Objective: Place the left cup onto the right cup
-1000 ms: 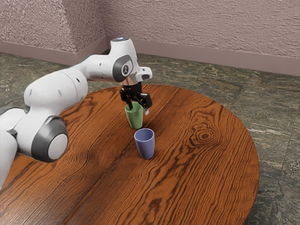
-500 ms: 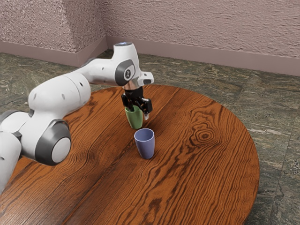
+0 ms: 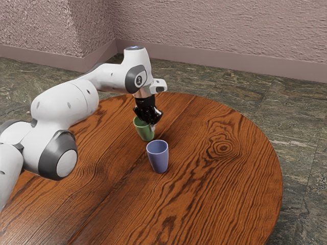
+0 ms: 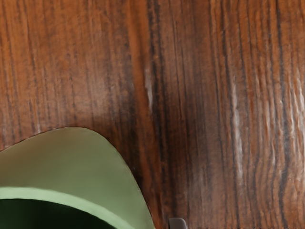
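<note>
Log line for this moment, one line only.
phase: grasp | pincer: shut on green cup rim | blue cup: upright, apart from green cup | table: wooden | stacking: not yet done

The green cup [image 3: 144,131] is sitting open side up on the wooden table [image 3: 225,194], seemingly leaning a little, with the gripper [image 3: 148,118] pinching its rim. The blue cup [image 3: 157,156] is standing upright and empty just beside it, not touching.
</note>
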